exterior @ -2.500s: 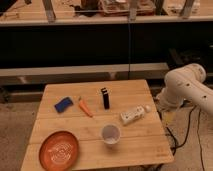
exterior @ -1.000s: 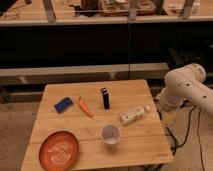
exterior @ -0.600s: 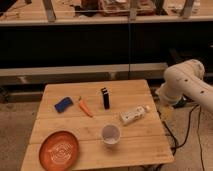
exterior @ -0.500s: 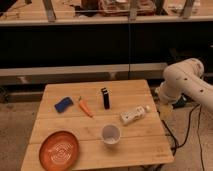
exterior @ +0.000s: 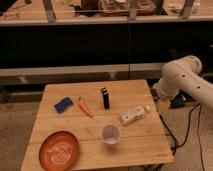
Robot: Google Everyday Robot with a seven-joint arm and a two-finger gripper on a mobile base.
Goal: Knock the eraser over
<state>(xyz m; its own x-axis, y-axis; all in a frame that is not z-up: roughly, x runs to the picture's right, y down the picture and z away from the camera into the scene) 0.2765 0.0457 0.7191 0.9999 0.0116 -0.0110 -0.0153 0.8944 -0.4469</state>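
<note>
The eraser (exterior: 105,98) is a slim black block standing upright near the middle of the wooden table (exterior: 70,125), with a pale stripe near its top. The white arm (exterior: 182,75) reaches in from the right. My gripper (exterior: 161,101) hangs at the arm's lower end, just off the table's right edge. It is well to the right of the eraser and apart from it. Nothing shows in the gripper.
An orange carrot (exterior: 85,107) and a flat blue pad (exterior: 63,104) lie left of the eraser. A white bottle (exterior: 134,114) lies on its side to the right. A white cup (exterior: 111,134) and an orange plate (exterior: 59,149) stand near the front. Cables hang at the right.
The arm has shifted slightly left and up, nearer the table's right edge. The eraser and the other things have not moved.
</note>
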